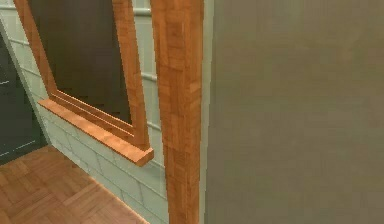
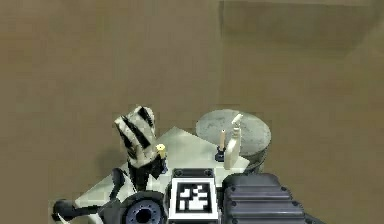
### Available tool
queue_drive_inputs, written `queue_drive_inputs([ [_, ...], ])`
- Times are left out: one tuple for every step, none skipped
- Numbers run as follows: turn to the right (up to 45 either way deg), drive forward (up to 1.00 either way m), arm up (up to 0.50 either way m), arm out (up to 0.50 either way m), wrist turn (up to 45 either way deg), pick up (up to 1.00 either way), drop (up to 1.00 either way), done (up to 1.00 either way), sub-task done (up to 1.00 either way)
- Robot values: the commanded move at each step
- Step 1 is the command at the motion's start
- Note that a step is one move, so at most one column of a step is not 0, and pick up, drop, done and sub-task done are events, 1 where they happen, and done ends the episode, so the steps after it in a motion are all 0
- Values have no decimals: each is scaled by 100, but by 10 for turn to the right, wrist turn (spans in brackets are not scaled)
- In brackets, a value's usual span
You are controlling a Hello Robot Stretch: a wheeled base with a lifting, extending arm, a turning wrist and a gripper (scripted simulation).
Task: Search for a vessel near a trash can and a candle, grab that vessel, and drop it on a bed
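On a pale tabletop (image 2: 185, 150), low in the arm side view, stands the vessel (image 2: 136, 132), striped black and white and tilted toward the picture's left. Just beside its foot is a small yellow-tipped thing (image 2: 160, 149). The gripper (image 2: 132, 180) shows right below the vessel; I cannot tell whether it holds it, nor how its fingers are set. Further right, a slim white candle (image 2: 233, 140) rises in front of a round grey trash can (image 2: 252, 128). A dull brown wall (image 2: 80, 60) backs the table. In the forward view, a wood-framed dark window (image 1: 85, 55) sits in a pale green plank wall (image 1: 110, 165), next to a wooden post (image 1: 180, 100), above a wood floor (image 1: 40, 195).
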Motion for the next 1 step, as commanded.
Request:
queue_drive_inputs([
  [0, 0, 0, 0, 360, 0, 0, 0, 0],
])
